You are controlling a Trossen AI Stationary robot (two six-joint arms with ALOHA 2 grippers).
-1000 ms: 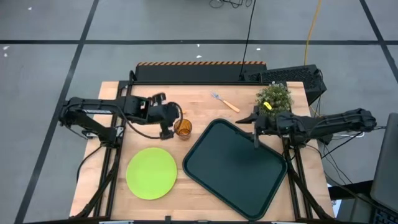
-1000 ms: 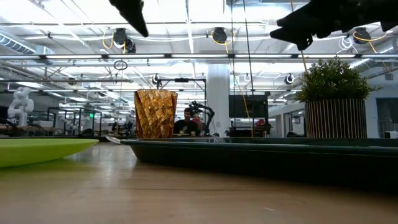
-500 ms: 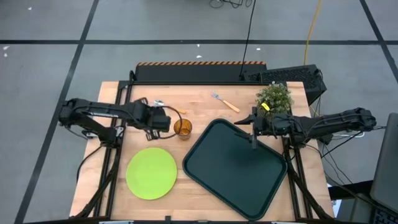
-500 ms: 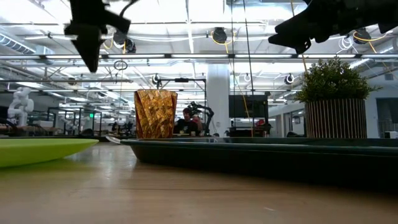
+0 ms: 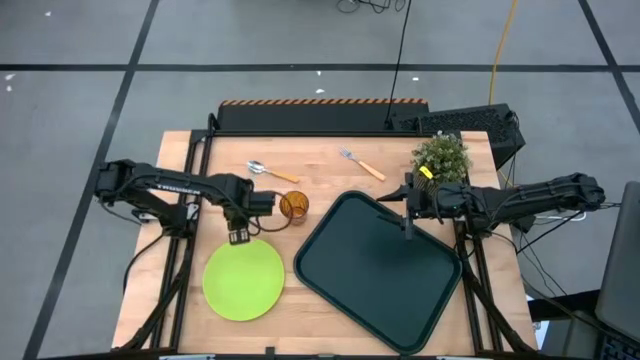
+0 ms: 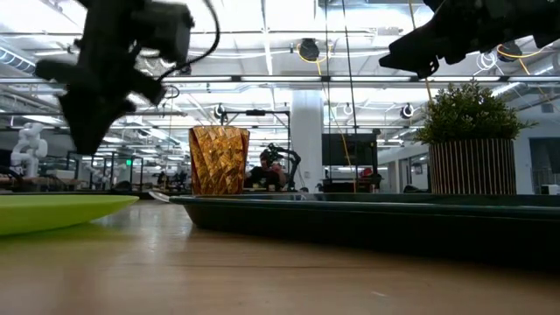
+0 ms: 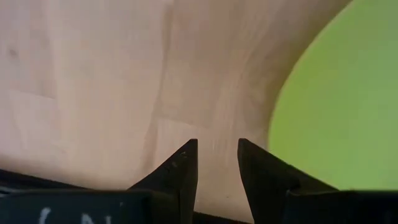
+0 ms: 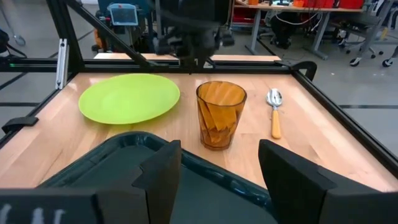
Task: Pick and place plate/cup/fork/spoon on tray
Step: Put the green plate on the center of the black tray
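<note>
The lime-green plate (image 5: 243, 279) lies flat on the wood at the near left. My left gripper (image 5: 240, 236) hangs open just above the table at the plate's far edge, its tips over bare wood beside the rim (image 7: 323, 93). The amber cup (image 5: 293, 207) stands upright just left of the tray's far corner. The spoon (image 5: 270, 172) and the fork (image 5: 362, 165) lie on the wood farther back. The dark tray (image 5: 378, 268) lies at the near right. My right gripper (image 5: 408, 226) is open above the tray's far edge, facing the cup (image 8: 221, 115).
A potted green plant (image 5: 440, 155) stands at the far right, just behind my right arm. A black box (image 5: 470, 122) sits at the far right corner. Bare wood lies between the spoon, the fork and the tray.
My left gripper has drawn away from the cup, going toward the table's left and near edges and turning, and now hangs at the plate's far edge. The spoon, covered by the arm before, now shows. My right arm has hardly moved.
</note>
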